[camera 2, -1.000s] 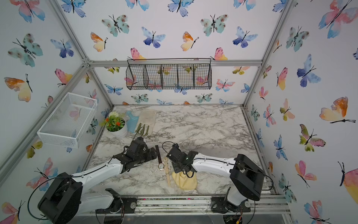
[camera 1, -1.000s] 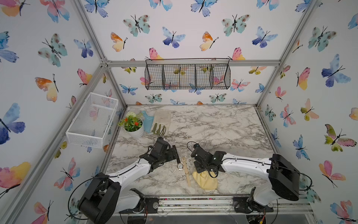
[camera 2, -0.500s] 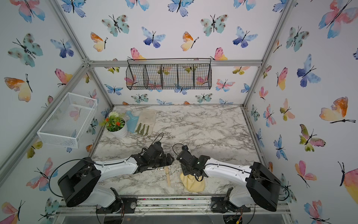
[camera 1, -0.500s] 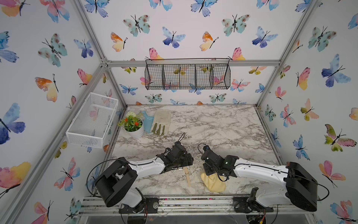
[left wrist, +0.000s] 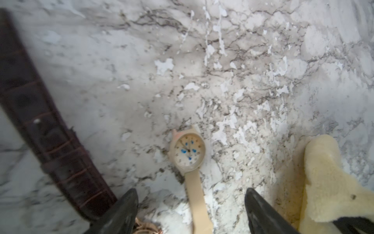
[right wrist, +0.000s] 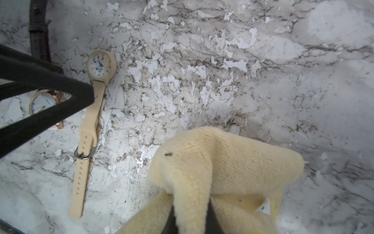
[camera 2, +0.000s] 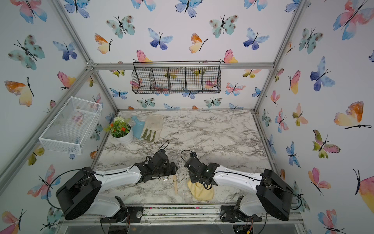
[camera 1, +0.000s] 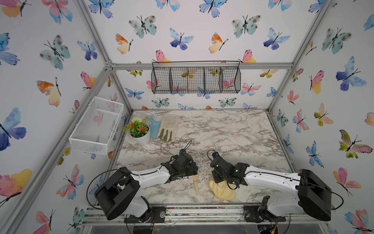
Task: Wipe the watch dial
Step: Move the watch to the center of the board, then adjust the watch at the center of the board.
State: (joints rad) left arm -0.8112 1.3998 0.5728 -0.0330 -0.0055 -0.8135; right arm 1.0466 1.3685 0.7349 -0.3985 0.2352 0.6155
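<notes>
L gripper (left wrist: 191, 193) hung low w/ jaws wide apart, either side of the strap (left wrist: 199, 210), prob. to pin it. Beige watch (right wrist: 100, 64) lay flat btwn the arms, dial (left wrist: 187, 151) up, blue smudges unwiped. R gripper (camera 1: 219, 177) was clamped on yellow cloth (right wrist: 222, 162), bunched as a wiping pad, nearby.

Both top views: I look steeply down from high above the front edge of the table (camera 1: 222, 129), far from the beige watch (camera 1: 196, 185). Both wrist views: close above that watch (left wrist: 188, 151) (right wrist: 100, 65), facing down; all four views share it.
</notes>
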